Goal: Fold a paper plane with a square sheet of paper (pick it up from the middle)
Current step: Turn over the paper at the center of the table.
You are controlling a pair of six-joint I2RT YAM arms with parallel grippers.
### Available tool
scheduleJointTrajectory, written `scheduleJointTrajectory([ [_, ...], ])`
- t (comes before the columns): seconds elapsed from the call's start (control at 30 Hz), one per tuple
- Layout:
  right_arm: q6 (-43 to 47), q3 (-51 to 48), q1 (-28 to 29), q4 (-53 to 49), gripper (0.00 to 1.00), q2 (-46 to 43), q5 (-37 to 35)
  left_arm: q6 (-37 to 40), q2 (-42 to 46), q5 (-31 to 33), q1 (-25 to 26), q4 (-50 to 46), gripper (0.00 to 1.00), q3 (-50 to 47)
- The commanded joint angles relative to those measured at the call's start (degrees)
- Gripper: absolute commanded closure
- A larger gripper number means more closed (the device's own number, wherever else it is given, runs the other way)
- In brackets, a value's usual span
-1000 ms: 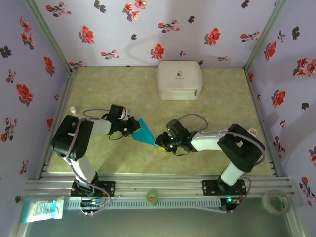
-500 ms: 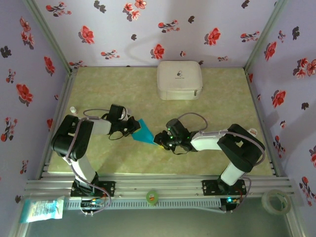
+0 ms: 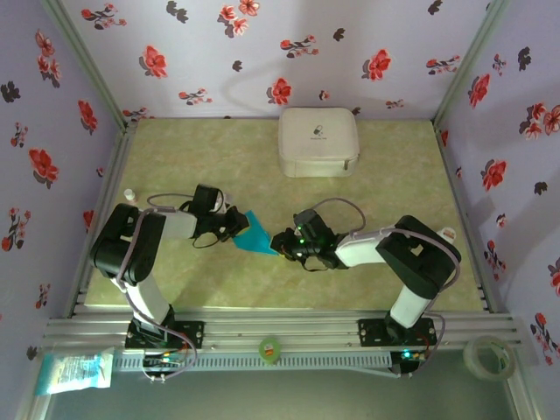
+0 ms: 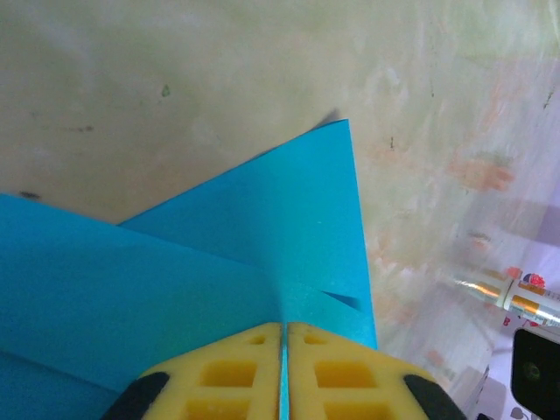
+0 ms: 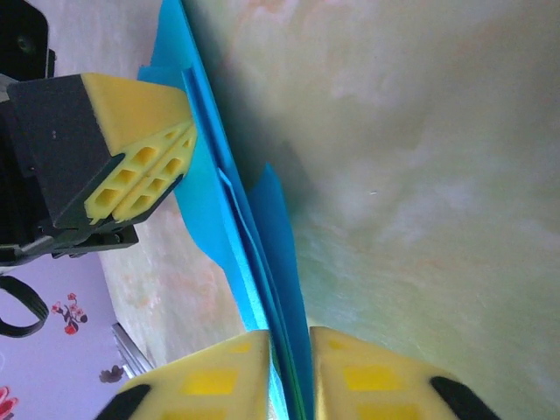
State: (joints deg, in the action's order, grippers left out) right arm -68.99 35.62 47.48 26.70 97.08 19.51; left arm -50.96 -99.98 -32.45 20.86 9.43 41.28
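Green-marbled table (image 3: 394, 175), centre frame: left gripper (image 4: 283, 331) is pinching the turquoise paper (image 4: 219, 262) tight, right gripper (image 5: 290, 341) is clamping its folded edge; layers want keeping aligned while creasing.

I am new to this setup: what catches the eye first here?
The folded turquoise paper stands out at mid-table, pinched from both sides by the left gripper and the right gripper. Next come the white zip case at the far edge and the flowered walls.
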Motion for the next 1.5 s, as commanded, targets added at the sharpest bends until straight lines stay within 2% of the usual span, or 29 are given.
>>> scheduleJointTrajectory([
  [0.0, 0.1, -1.41, -0.48, 2.95, 0.88, 0.33, -0.79, -0.92, 1.29, -0.28, -0.48, -2.66, 0.87, -0.52],
  [0.1, 0.24, -1.89, -0.55, 3.94, 0.93, -0.12, -1.04, -1.18, 2.99, -0.77, -0.47, -2.73, 0.82, -0.25],
  [0.27, 1.94, -1.98, -0.51, 2.74, 0.96, -2.15, -2.0, -1.16, 8.13, -1.41, -0.38, -3.24, 0.72, -0.21],
  [0.43, 6.61, -0.8, -0.64, -5.36, 0.97, -6.46, -5.2, -0.11, 14.74, -0.12, -0.36, -5.97, 0.7, 0.06],
  [0.67, 14.22, 3.61, -0.52, -21.43, 0.98, -12.39, -11.37, 5.4, 26.78, 6.72, -0.36, -12.65, 0.69, -1.3],
  [0.83, 18.25, 5.1, -0.52, -26.91, 0.98, -15.99, -15.75, 8.47, 33.77, 12.11, -0.38, -16.77, 0.68, -1.99],
  [1.07, 25.48, 8.55, -0.42, -34.88, 0.98, -19.86, -21.56, 9.35, 42.95, 19.69, -0.64, -17.25, 0.65, -4.87],
  [1.23, 30.03, 10.94, 0.34, -39.92, 0.99, -21.75, -25.89, 9.05, 47.56, 23.26, -1.26, -17.85, 0.64, -6.84],
  [1.4, 33.64, 12.44, 2.38, -43.77, 0.99, -22.84, -31.08, 8.23, 51.29, 24.27, -1.86, -16.08, 0.56, -9.58],
  [1.47, 35.82, 13.34, 3.77, -45.82, 0.99, -23.09, -34.28, 8.6, 52.03, 24.15, -1.92, -15.77, 0.56, -10.17],
])
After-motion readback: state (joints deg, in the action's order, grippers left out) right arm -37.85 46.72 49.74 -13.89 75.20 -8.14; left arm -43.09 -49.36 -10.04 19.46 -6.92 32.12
